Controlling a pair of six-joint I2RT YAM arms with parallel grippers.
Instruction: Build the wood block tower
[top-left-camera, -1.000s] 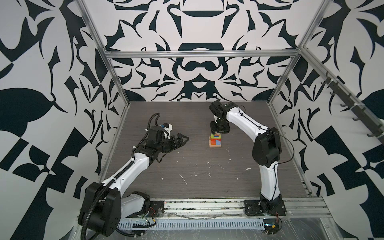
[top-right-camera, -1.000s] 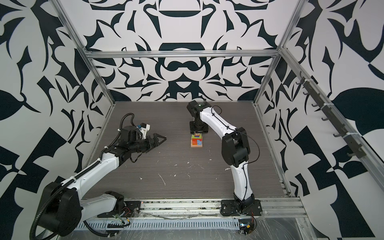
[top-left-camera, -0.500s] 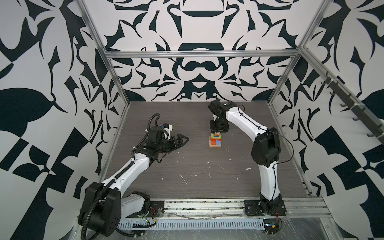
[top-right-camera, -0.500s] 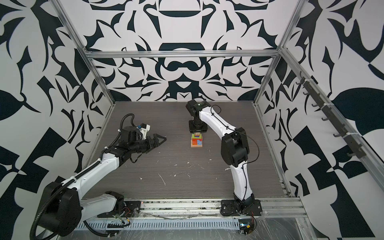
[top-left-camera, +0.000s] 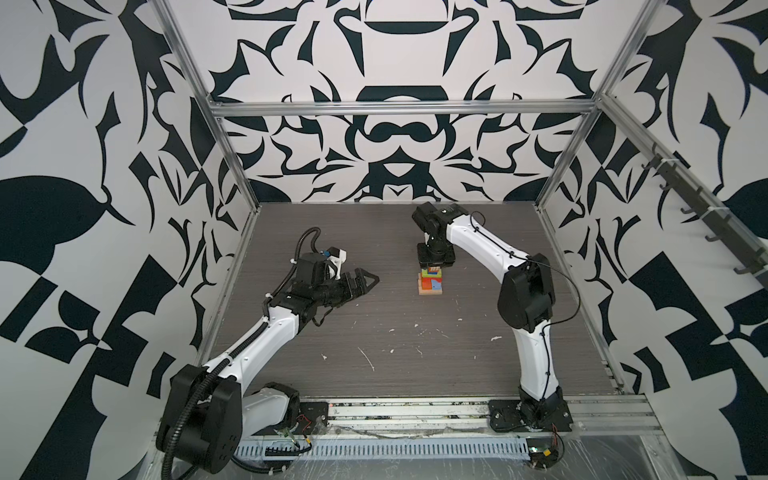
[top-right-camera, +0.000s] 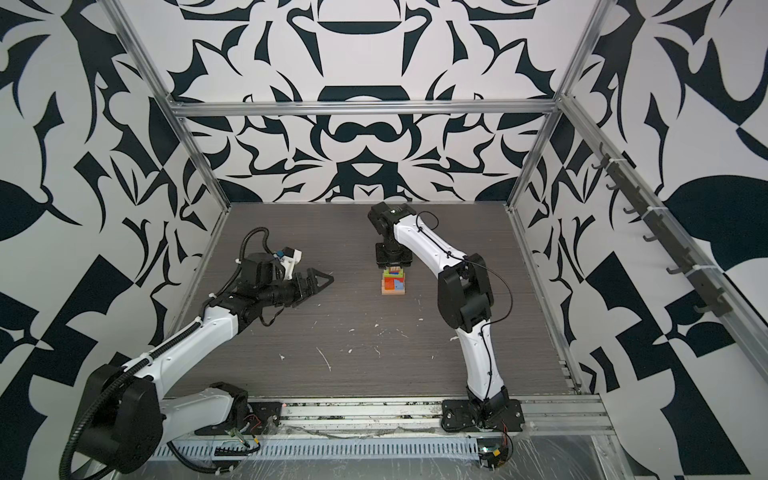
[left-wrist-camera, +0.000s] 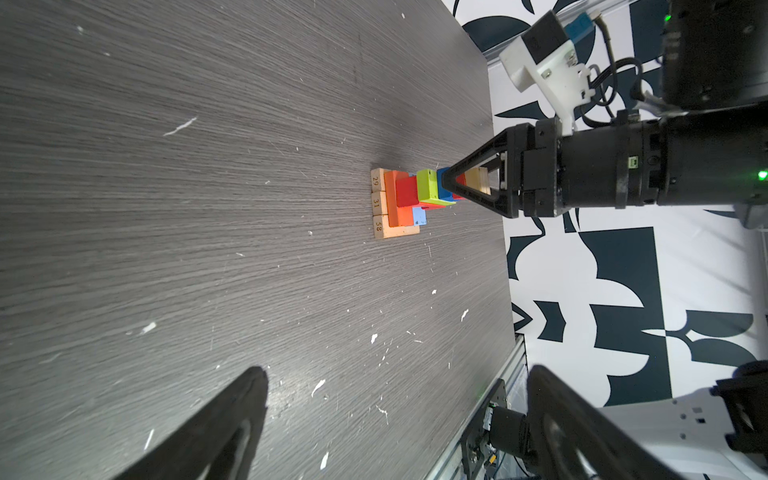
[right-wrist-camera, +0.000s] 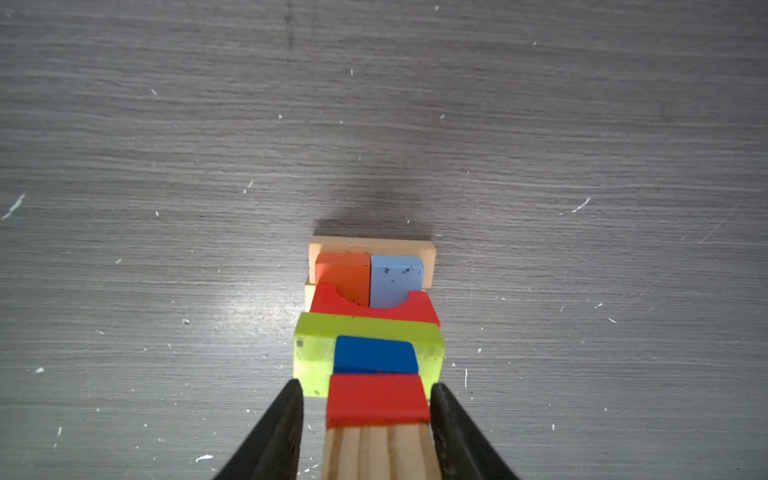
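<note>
The wood block tower (top-left-camera: 430, 284) (top-right-camera: 392, 284) stands mid-table as a stepped pile. It has a tan base, orange and light blue blocks, a red arch, a lime green block, a dark blue block, a red block and a tan block (right-wrist-camera: 378, 453) on top. My right gripper (right-wrist-camera: 365, 399) (top-left-camera: 432, 268) (top-right-camera: 394, 268) points straight down over the tower top (left-wrist-camera: 457, 187). Its jaws straddle the top red and tan blocks, with one finger (right-wrist-camera: 440, 415) against them and a gap at the other. My left gripper (top-left-camera: 370, 279) (top-right-camera: 328, 277) (left-wrist-camera: 395, 382) hovers wide open and empty, left of the tower.
White flecks (top-left-camera: 368, 359) dot the dark wood-grain table. Patterned walls on aluminium posts (top-left-camera: 232, 174) close in the left, back and right sides. A metal rail (top-left-camera: 415, 409) carrying both arm bases runs along the front edge.
The right arm has shifted only slightly above the tower top. The left arm has not moved.
</note>
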